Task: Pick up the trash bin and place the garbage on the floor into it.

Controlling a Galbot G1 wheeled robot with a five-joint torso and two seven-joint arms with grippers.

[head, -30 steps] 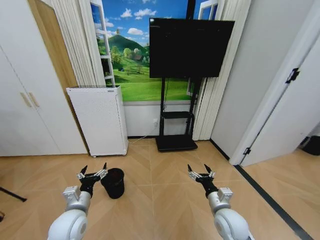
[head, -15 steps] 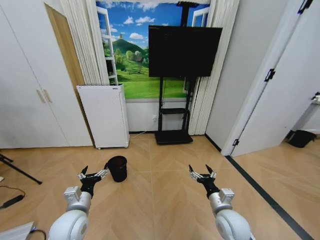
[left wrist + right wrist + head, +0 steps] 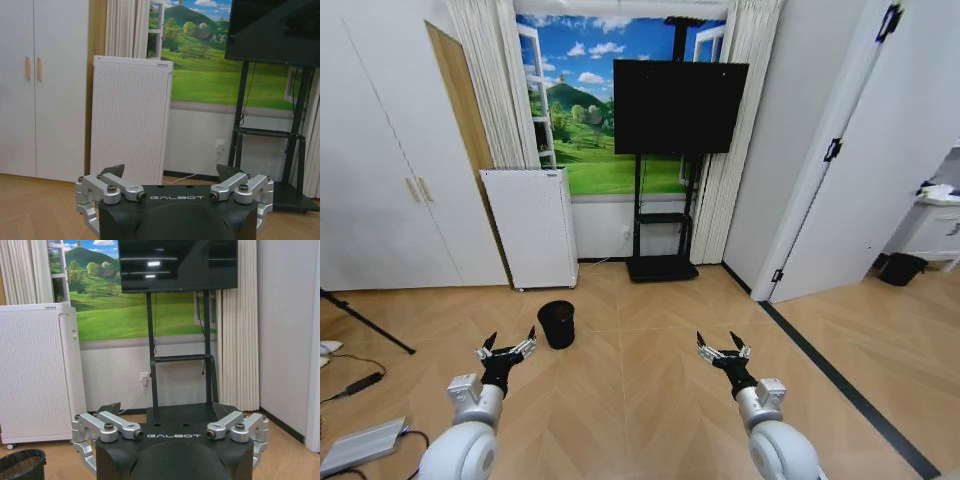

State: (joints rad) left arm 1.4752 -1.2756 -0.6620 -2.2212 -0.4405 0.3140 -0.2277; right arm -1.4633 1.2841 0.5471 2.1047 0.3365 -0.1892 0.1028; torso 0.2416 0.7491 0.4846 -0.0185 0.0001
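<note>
Head view, from the left: white cupboard doors (image 3: 380, 190) line the wall, and a dark tripod leg (image 3: 365, 322) and a cable (image 3: 355, 385) lie on the floor (image 3: 640, 400) at that edge. The left claw (image 3: 506, 348) is held well above the herringbone parquet, its fingers spread apart and gripping nothing. Just beyond it and a little to its right stands the trash bin (image 3: 557, 324), upright on the floor and apart from the claw. Behind the bin, against the wall, is the white perforated appliance (image 3: 532, 228), which stands far taller than the bin. Further right is the black TV (image 3: 679, 107) on its stand (image 3: 662, 268), before a painted landscape window. The right claw (image 3: 724, 346) hovers over bare floor at about the same height as the left, fingers also spread and empty, well apart from the bin. At the far right a white door (image 3: 850, 190) stands open beside a dark floor strip (image 3: 840, 385).

In the right wrist view the bin's rim (image 3: 20, 462) shows near the appliance's foot (image 3: 40, 385).
</note>
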